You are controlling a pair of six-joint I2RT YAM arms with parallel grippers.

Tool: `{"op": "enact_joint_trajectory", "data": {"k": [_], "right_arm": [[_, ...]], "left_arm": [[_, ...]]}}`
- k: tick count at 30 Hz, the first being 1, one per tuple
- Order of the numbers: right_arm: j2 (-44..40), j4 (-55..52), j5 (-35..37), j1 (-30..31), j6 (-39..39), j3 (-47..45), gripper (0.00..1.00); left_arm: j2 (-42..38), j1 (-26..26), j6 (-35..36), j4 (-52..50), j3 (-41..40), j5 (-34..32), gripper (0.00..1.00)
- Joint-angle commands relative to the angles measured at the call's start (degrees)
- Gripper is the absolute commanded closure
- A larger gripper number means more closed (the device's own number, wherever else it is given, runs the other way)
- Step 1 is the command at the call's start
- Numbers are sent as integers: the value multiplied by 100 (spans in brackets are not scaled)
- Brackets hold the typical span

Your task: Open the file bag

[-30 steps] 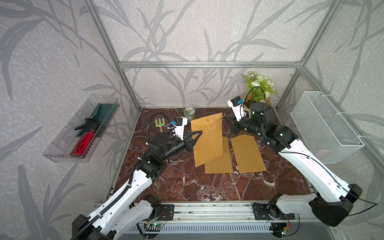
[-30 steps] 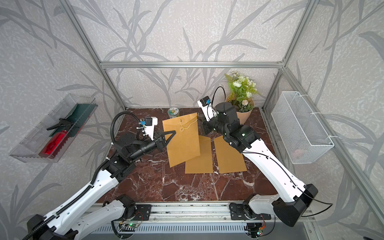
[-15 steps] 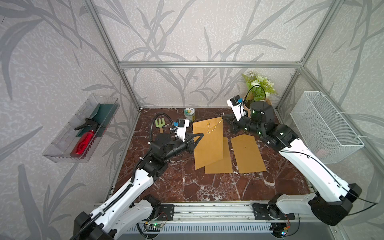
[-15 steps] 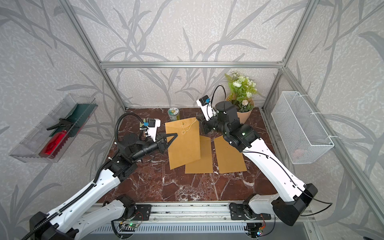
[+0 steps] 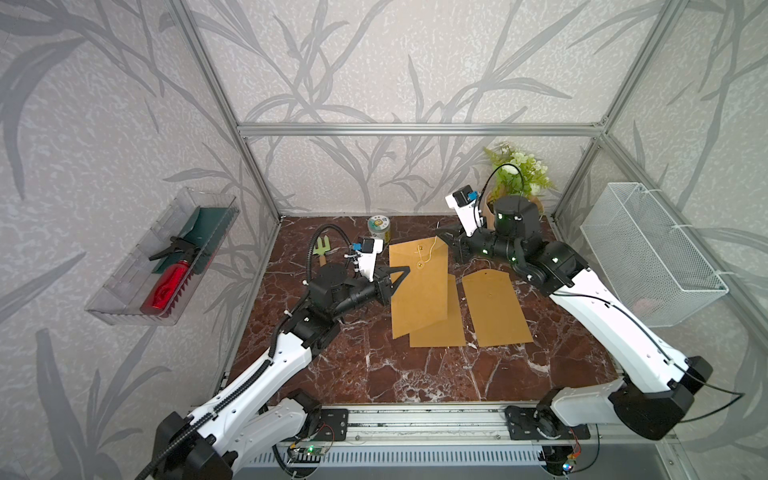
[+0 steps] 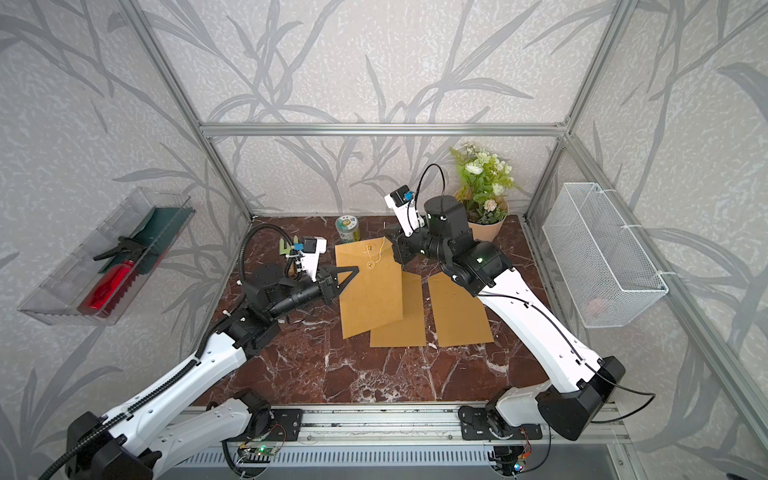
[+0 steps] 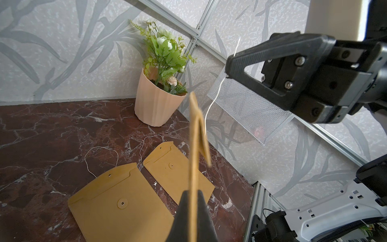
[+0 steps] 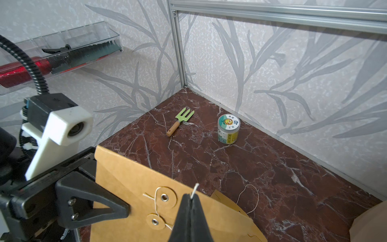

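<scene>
So the left pincer [image 5: 404,273] is clenched on the side edge of the kraft-brown paper file bag [image 5: 417,291], holding it up off the red-brown marble bench [image 5: 374,365], I'd guess to keep it steady. The right pincer [image 8: 190,201] is pinched tight on the thin white closure string [image 8: 195,189] and looks ready to unwind it from the round paper buttons [image 8: 164,197].

Bare tabletop [image 5: 415,374] in front, file bag [image 5: 417,286] held above flat envelopes [image 5: 496,307], tin [image 5: 379,227], fork [image 5: 322,249], flowerpot [image 6: 484,232] along back

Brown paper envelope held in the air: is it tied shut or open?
Shut: on the brown paper envelope, white string loops between both round fasteners; right gripper pinches its end.
</scene>
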Motion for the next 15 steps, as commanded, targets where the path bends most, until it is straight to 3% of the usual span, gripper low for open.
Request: {"op": "enact_joint_trajectory", "data": {"k": [1,15], "right_arm": [[134,31,-103,101,57,283,100],[832,-74,-110,676,-9,1025,100]], "left_arm": [[44,-24,-29,265,68,108,100],[183,-42,6,326,167,83,100]]}}
